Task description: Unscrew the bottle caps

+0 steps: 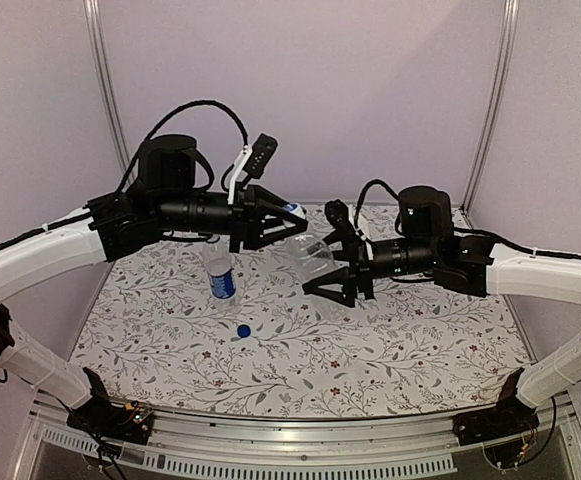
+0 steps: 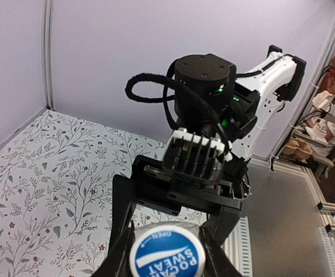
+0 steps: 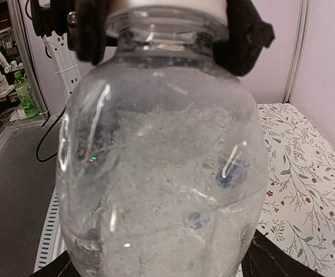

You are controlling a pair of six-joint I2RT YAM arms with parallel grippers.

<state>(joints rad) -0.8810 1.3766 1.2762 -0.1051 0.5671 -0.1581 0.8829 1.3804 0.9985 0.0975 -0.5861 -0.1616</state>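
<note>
— Bottle caps: whitish cap (image 2: 167,254) pinched tight in left gripper (image 1: 295,222), blue top facing the left wrist camera; solid blue cap (image 1: 243,330) loose on table (image 1: 400,340), near labelled bottle (image 1: 220,275), on its near side
— And the plain bottle (image 3: 161,161)?
— Up in the air, tilted between both arms, neck up and leaning to the left. Right gripper (image 1: 328,255) closing round the body, pads at both flanks
— Risks?
— Thin wall, likely to buckle or spin inside the right pads under twist, cap then not turning against the neck. Neck tilted, so a possible spill once threads let go, if any liquid inside. Could also drop the bottle if right grip eases with cap free. Labelled bottle upright near the left arm: easy to knock over on a swing
— Hard to read?
— Threads hidden behind left fingers (image 3: 245,34); cannot tell how far unscrewed. Right pads cut off at the bottom edge of own wrist view. Contents unclear, only glare and droplets. Mouth of labelled bottle too small to judge, seemingly uncapped
</note>
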